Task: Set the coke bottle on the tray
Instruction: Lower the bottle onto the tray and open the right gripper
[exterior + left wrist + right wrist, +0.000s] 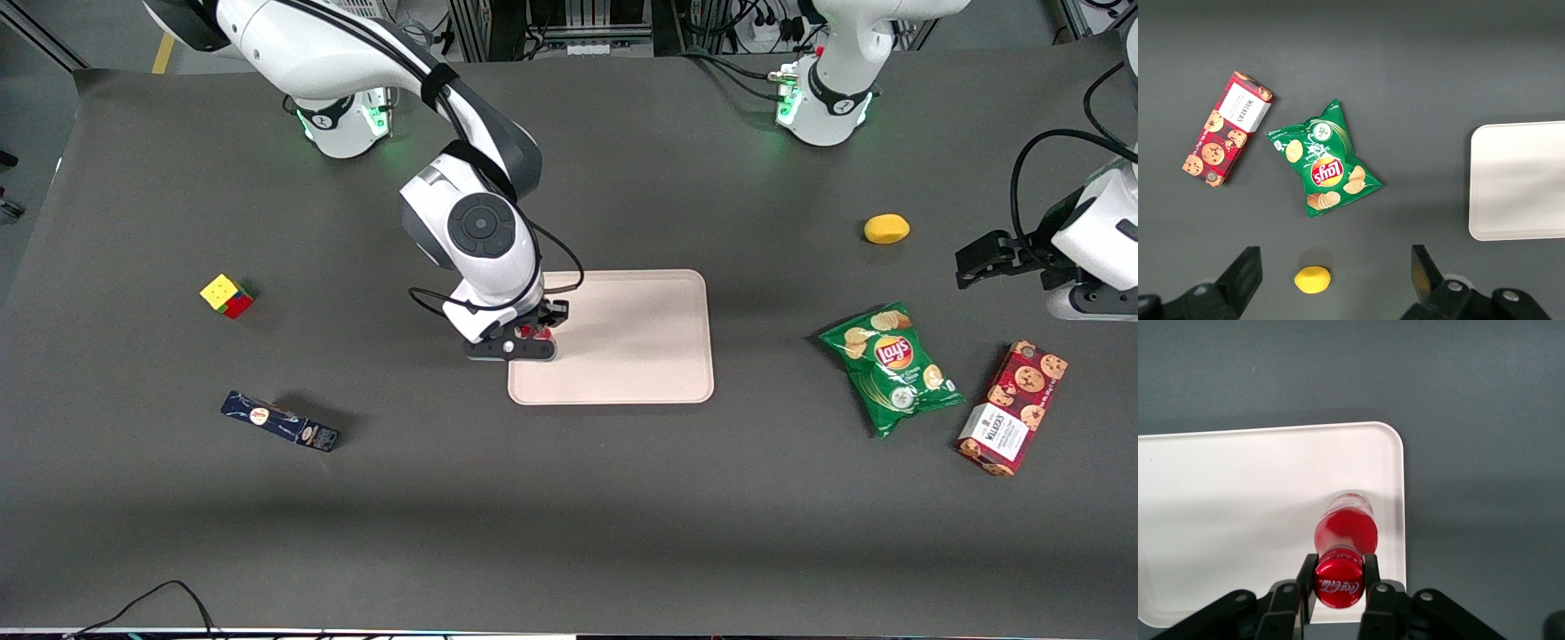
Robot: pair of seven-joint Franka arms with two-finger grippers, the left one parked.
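The coke bottle (1345,547) stands upright under my right gripper (1339,577), red cap with white lettering facing the wrist camera. Both fingers press against the cap and neck, so the gripper is shut on the bottle. Its clear base is over the tray (1238,513), close to the tray's rim at the working arm's end; I cannot tell whether it touches. In the front view the gripper (524,342) hangs at that same edge of the pale beige tray (631,338), and only a sliver of red bottle (526,332) shows between the fingers.
A colourful cube (227,295) and a dark blue oblong box (280,421) lie toward the working arm's end. Toward the parked arm's end lie a green chips bag (892,366), a red cookie box (1012,407) and a yellow lemon (886,228).
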